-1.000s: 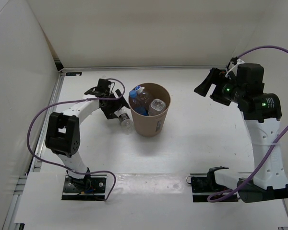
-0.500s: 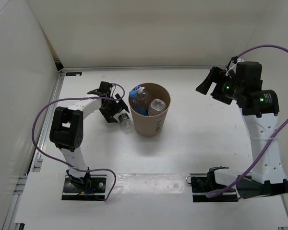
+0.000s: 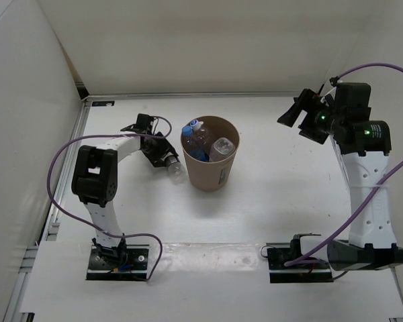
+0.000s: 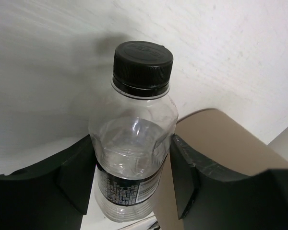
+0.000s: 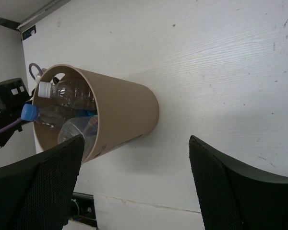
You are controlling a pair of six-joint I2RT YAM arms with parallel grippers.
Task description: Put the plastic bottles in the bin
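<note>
On the white table [image 3: 275, 194] the bin [image 3: 211, 168] stands holding three plastic bottles [image 3: 208, 142]. Just left of it my left pincer [image 4: 133, 163] pinches the black-capped bottle [image 4: 134, 129] by its body; my right pincer [image 5: 135, 153] hangs spread wide, well apart

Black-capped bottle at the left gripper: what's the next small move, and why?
Probably lift it straight up. The left gripper is shut on the black-capped bottle, which sits beside the bin, lower than its rim, so it likely needs height before crossing over.
</note>
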